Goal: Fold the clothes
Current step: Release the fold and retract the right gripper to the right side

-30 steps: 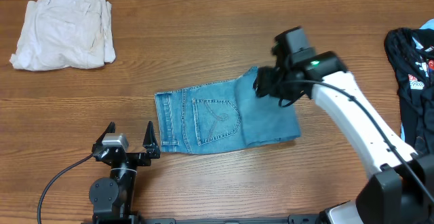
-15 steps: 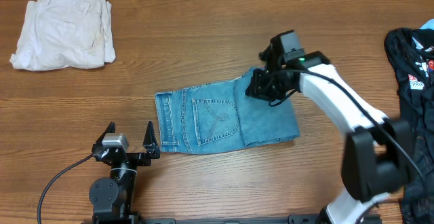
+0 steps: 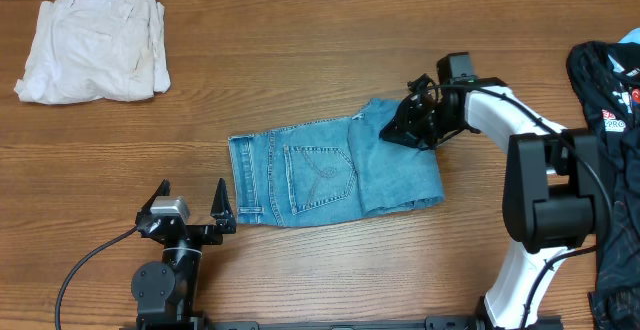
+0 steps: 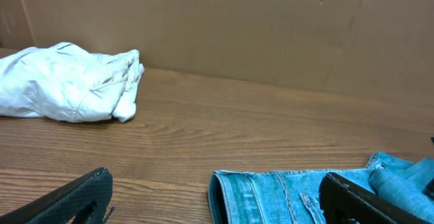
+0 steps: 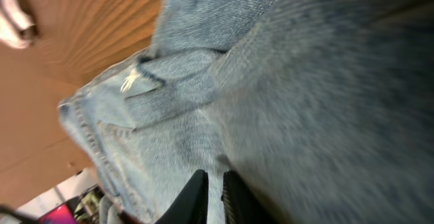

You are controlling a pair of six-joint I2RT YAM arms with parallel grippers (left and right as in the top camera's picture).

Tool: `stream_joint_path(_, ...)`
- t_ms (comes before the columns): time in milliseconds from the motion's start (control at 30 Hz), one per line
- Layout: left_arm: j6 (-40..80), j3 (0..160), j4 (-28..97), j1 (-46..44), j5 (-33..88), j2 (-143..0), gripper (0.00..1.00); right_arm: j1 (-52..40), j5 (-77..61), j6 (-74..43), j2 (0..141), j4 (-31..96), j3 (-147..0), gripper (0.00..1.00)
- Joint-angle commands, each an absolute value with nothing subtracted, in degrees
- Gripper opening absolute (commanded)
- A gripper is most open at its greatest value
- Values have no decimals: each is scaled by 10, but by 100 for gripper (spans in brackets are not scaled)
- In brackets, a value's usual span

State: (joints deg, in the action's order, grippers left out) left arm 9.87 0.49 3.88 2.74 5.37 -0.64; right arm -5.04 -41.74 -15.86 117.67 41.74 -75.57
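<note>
At the 10 o'clock corner of the wooden table lies a cream-white folded garment. The left arm sits folded over its base at 7 o'clock. The left gripper points toward 12 o'clock with its jaws spread wide and nothing between them. In the left wrist view its dark fingers frame the table, with the waistband edge of the jeans just ahead.

The light blue denim jeans lie folded flat at the table's centre, waistband toward 9 o'clock and a stitched back pocket facing up.

The right arm rises from its base at 5 o'clock, bends at the elbow and reaches toward 9 o'clock. The right gripper is low over the 2 o'clock corner of the jeans. In the blurred right wrist view its fingertips stand close together against denim, but I cannot tell if cloth is pinched between them.

A black garment with red and white marks lies at 3 o'clock.
</note>
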Motion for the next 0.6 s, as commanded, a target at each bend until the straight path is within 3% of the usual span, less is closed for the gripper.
stream_joint_path(0,88,3,39,30,54,-3,100,-38,-468,-128,1113,425,-759,17)
stream_joint_path(233,88,3,39,30,54,-3,100,-31,-473,-97,1003,547,-759,35)
stream_joint_path(367,88,3,39,30,54,-3,100,-31,-427,-58,997,630,-751,37)
stream_joint_path(567,88,3,39,30,54,-3,100,-31,-434,-60,1003,557,-647,41)
